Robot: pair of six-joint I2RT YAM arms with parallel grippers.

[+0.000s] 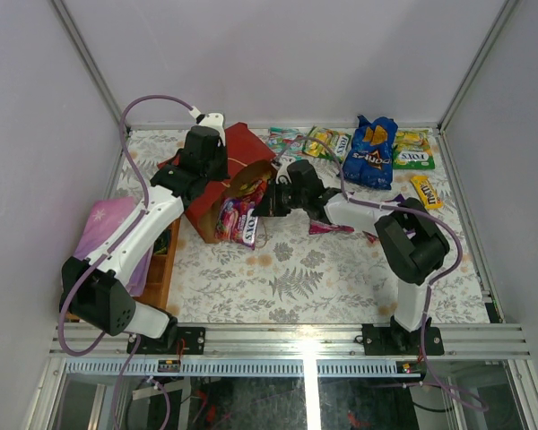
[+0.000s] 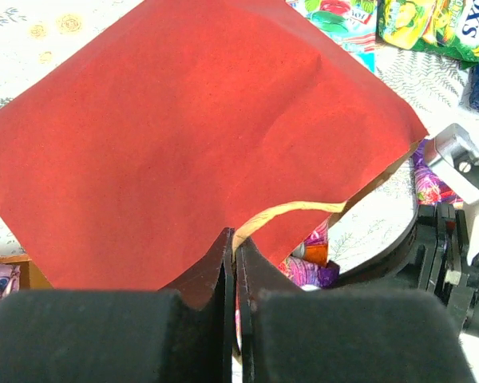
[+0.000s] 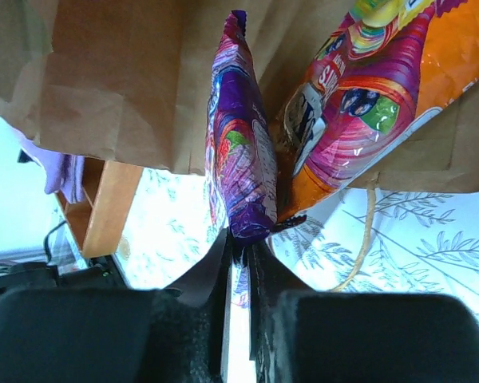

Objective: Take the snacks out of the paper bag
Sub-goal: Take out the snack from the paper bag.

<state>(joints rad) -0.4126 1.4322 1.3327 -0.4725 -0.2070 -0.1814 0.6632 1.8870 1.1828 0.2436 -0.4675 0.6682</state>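
Observation:
The red paper bag [image 1: 242,148] lies on its side, mouth toward the near right, brown inside showing in the right wrist view [image 3: 120,80]. My left gripper [image 1: 217,177] is shut on the bag's string handle [image 2: 291,211], away from the rim. My right gripper [image 1: 264,199] is at the mouth, shut on the bottom edge of a purple packet [image 3: 239,152] [image 3: 241,236]. An orange-pink packet [image 3: 359,96] lies beside it, partly inside. Purple-pink packets [image 1: 237,220] spill from the mouth.
Behind the right arm lie a blue chip bag [image 1: 373,152], green-yellow packs [image 1: 328,143] [image 1: 413,149], a teal pack [image 1: 282,138] and a yellow bar [image 1: 426,191]. A pink packet [image 1: 330,228] lies under the right arm. A wooden tray [image 1: 161,264] and purple cloth [image 1: 108,228] sit left.

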